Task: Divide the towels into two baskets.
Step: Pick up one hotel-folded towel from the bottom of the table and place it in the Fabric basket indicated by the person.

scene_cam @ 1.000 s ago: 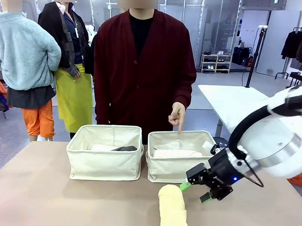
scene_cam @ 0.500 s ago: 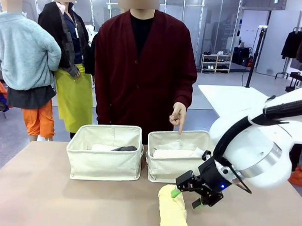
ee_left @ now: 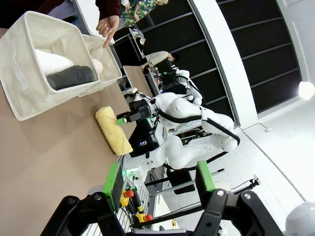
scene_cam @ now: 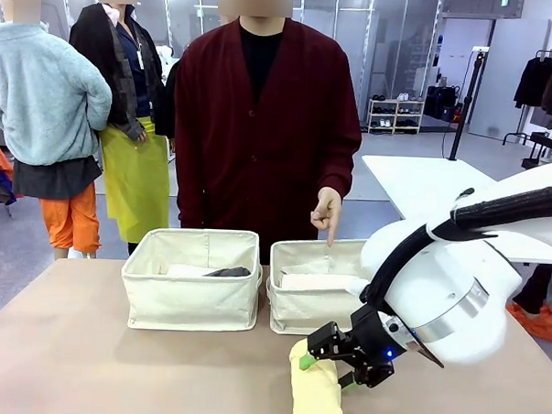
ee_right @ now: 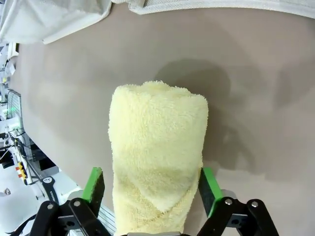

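A pale yellow towel point(scene_cam: 316, 392) point(ee_right: 157, 147) lies rolled on the brown table in front of the two baskets. My right gripper point(scene_cam: 326, 374) point(ee_right: 150, 189) is open and straddles the roll's far end, its green pads close against both sides. The left basket point(scene_cam: 189, 299) holds a dark grey towel point(scene_cam: 229, 272) and a white towel point(scene_cam: 186, 270). In the right basket point(scene_cam: 313, 311) lies a pale pink towel point(scene_cam: 314, 282). My left gripper point(ee_left: 158, 179) hangs open and empty, well back from the baskets.
A person in a dark red cardigan stands behind the baskets, one hand point(scene_cam: 325, 212) pointing a finger down at the right basket. Bare brown tabletop point(scene_cam: 86, 364) stretches to the left of the yellow towel.
My right gripper has moved left and down onto the yellow towel's end, from beside it to astride it. The baskets and the pointing hand have stayed put.
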`<control>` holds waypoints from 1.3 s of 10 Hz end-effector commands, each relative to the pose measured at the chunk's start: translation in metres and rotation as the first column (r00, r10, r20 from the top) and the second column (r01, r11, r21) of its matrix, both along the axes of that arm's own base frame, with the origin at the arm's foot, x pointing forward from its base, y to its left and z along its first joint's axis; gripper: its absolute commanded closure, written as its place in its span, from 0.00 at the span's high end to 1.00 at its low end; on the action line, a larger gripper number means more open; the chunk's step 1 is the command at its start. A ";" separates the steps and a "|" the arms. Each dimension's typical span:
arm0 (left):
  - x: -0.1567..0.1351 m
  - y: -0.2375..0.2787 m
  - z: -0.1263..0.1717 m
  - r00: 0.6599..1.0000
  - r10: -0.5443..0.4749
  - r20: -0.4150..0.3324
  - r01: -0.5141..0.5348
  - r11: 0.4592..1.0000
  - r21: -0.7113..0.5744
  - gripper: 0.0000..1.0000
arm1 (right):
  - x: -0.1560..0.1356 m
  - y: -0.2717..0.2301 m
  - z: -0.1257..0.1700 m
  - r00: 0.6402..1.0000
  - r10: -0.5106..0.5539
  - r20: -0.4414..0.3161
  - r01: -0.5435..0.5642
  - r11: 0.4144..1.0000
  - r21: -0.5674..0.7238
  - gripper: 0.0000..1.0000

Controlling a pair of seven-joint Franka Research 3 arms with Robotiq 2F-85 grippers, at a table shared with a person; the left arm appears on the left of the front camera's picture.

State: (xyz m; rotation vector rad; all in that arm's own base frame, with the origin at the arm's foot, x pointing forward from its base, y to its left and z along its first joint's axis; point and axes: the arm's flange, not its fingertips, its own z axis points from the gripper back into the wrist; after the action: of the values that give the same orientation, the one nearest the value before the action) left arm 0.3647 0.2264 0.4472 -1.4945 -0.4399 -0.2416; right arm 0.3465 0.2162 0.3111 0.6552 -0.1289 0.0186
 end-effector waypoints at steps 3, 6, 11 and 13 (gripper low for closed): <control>-0.005 0.000 0.003 1.000 -0.006 0.003 0.006 1.000 0.002 0.76 | -0.008 0.008 -0.016 0.999 0.040 0.025 -0.038 0.997 -0.067 0.00; -0.005 0.000 0.003 1.000 -0.006 0.003 0.006 1.000 0.002 0.76 | -0.006 0.007 -0.011 0.999 0.035 0.034 -0.033 0.997 -0.065 0.04; -0.005 0.000 0.003 1.000 -0.006 0.003 0.006 1.000 0.002 0.76 | -0.005 -0.017 0.094 0.965 0.235 0.113 -0.236 0.972 -0.006 0.00; -0.005 0.000 0.003 1.000 -0.006 0.003 0.006 1.000 0.002 0.76 | 0.001 -0.018 0.134 0.882 0.454 0.128 -0.442 0.890 -0.111 0.00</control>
State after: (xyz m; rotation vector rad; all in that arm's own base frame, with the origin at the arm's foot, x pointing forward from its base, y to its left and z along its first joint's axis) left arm 0.3647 0.2264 0.4473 -1.4945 -0.4400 -0.2416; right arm 0.3410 0.2027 0.4188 0.6087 -0.1490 0.4157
